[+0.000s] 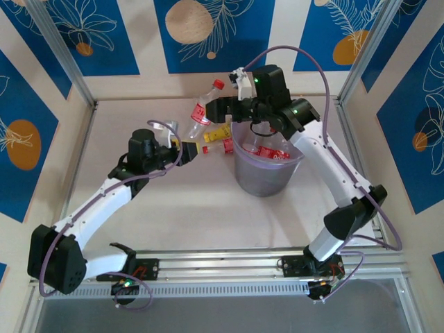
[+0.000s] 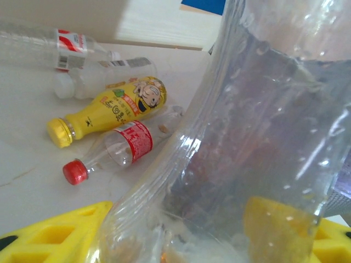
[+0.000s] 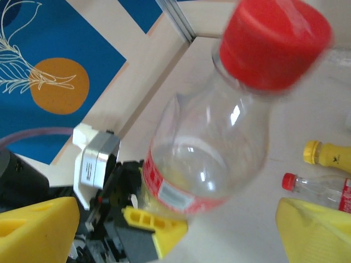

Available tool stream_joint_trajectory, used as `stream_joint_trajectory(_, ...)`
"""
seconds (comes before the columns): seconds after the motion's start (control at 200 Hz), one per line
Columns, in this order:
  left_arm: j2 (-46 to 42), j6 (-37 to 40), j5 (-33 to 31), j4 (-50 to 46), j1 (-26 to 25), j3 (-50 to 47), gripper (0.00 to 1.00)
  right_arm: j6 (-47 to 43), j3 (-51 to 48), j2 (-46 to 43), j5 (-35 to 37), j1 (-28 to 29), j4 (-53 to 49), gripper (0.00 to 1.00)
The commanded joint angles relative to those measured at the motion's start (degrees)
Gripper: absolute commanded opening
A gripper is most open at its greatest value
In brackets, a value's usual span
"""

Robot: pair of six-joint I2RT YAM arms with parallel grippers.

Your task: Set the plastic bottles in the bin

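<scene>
A clear plastic bottle (image 1: pixel 200 114) with a red cap (image 3: pixel 274 44) and a red label stands tilted above the table, left of the bin (image 1: pixel 267 173). My left gripper (image 1: pixel 187 148) is shut on its lower end, its body (image 2: pixel 247 137) pressed between the yellow fingers (image 2: pixel 55 235). My right gripper (image 1: pixel 216 109) hovers open beside the bottle's upper half (image 3: pixel 219 142), its fingers apart on either side, not touching. A yellow bottle (image 1: pixel 216 133) and a small red-capped bottle (image 1: pixel 226 144) lie against the bin's left side. The bin holds red-labelled bottles (image 1: pixel 272 152).
Two more clear bottles (image 2: pixel 66 44) (image 2: pixel 104 76) lie on the table behind the yellow bottle (image 2: pixel 109 107). The right arm reaches over the bin's rim. Blue-patterned walls and metal posts enclose the table on three sides.
</scene>
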Motion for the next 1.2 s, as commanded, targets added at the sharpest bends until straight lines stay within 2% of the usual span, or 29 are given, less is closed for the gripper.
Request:
stream_joint_trajectory(0.0, -1.4, -1.2, 1.1, 2.2, -1.0, -0.4, 0.57, 2.3, 3.3, 2.4, -1.9, 0.1, 2.0, 0.92)
stream_joint_trajectory(0.335, -1.6, -0.9, 0.7, 2.4, -1.3, 0.2, 0.56, 2.5, 7.4, 8.9, -3.8, 1.0, 0.0, 0.82)
stream_joint_trajectory(0.585, -2.0, -0.1, 0.6, 1.4, -1.4, 0.5, 0.58, 2.5, 8.8, 10.9, -4.7, 0.9, -0.3, 0.63)
stream_joint_trajectory(0.665, -2.1, 0.1, 0.3, 1.2, -1.4, 0.5, 0.63, 2.4, 9.1, 10.9, -4.7, 0.9, -0.5, 0.60)
stream_joint_trajectory(0.825, -2.1, 0.2, 0.0, 1.5, -1.4, 0.5, 0.85, 2.2, 9.2, 10.2, -4.7, 0.3, -0.2, 0.54)
stream_joint_trajectory(0.905, -2.2, 0.4, -0.2, 1.5, -1.3, 0.2, 1.00, 1.9, 10.0, 9.9, -4.8, -0.1, -0.1, 0.52)
stream_joint_trajectory(1.195, -2.3, 1.3, 0.5, 1.2, -1.4, -1.4, 1.00, -2.1, 18.0, 8.8, -1.0, -2.6, -2.1, 0.51)
